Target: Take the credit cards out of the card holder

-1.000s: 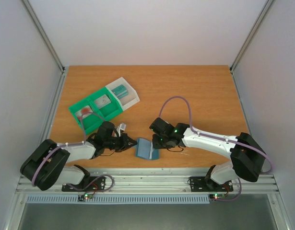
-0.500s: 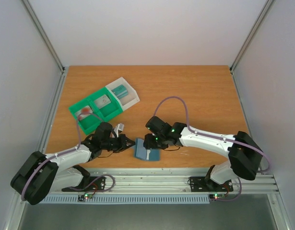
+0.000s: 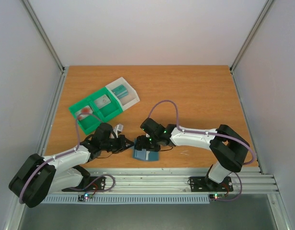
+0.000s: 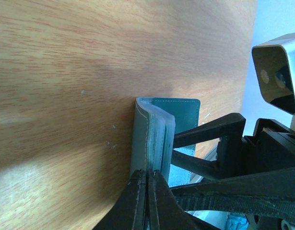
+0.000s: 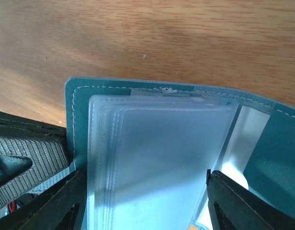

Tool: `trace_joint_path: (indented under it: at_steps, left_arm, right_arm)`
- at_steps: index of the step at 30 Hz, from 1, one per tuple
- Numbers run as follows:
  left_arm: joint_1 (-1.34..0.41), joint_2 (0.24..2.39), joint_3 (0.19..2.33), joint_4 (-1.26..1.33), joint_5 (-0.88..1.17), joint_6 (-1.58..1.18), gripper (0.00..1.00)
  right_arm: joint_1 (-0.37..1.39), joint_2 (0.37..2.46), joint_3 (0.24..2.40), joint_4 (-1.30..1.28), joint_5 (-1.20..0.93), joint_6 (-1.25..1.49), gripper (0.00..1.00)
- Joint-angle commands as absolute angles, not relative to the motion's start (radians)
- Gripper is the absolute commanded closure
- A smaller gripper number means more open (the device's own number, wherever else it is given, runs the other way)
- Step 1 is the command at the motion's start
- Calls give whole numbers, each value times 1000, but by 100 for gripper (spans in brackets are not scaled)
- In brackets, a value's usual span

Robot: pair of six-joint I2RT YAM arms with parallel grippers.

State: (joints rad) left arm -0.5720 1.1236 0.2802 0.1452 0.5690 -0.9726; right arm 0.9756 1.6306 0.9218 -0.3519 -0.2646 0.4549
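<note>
The blue-grey card holder [image 3: 146,155] lies open near the table's front edge. My left gripper [image 3: 131,143] is shut on the edge of its left panel [image 4: 148,143], fingertips [image 4: 140,184] pressed together on the stitched rim. My right gripper [image 3: 148,143] hovers over the holder, open, its fingers [image 5: 65,201] straddling a stack of clear plastic sleeves [image 5: 157,158] inside the card holder [image 5: 277,139]. No card shows in those sleeves. A teal credit card [image 3: 120,90] lies in the white bin and a pale grey one [image 3: 105,100] in the green tray.
The green tray [image 3: 92,122] with its white bin [image 3: 132,96] stands at the back left, a reddish item [image 3: 84,113] in its near compartment. The table's front edge and metal rail [image 3: 152,178] run just below the holder. My right gripper's fingers [image 4: 209,139] cross the left wrist view.
My right gripper has moved left over the holder and spread its jaws wider. The holder has slid slightly left and down. My left gripper has kept its grip.
</note>
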Motion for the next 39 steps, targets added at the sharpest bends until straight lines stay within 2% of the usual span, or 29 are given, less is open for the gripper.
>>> trace_joint_path:
  at_steps: [1, 5, 12, 25, 32, 39]
  left_arm:
    - [-577, 1093, 274, 146, 554, -951, 100]
    - [-577, 1084, 267, 135, 546, -948, 100]
    - [-577, 1063, 264, 108, 519, -951, 99]
    - [-578, 1041, 252, 95, 497, -951, 100]
    - [-580, 1039, 250, 96, 495, -955, 100]
    - [-581, 1041, 250, 94, 495, -955, 100]
  right_arm:
    - [982, 1642, 889, -312, -285, 481, 32]
    - [982, 1638, 894, -318, -311, 477, 30]
    - [982, 1568, 884, -349, -292, 471, 19]
    - [982, 1576, 835, -282, -323, 494, 33]
    - [981, 1630, 851, -258, -355, 496, 24]
    - [982, 1664, 846, -258, -340, 500, 32]
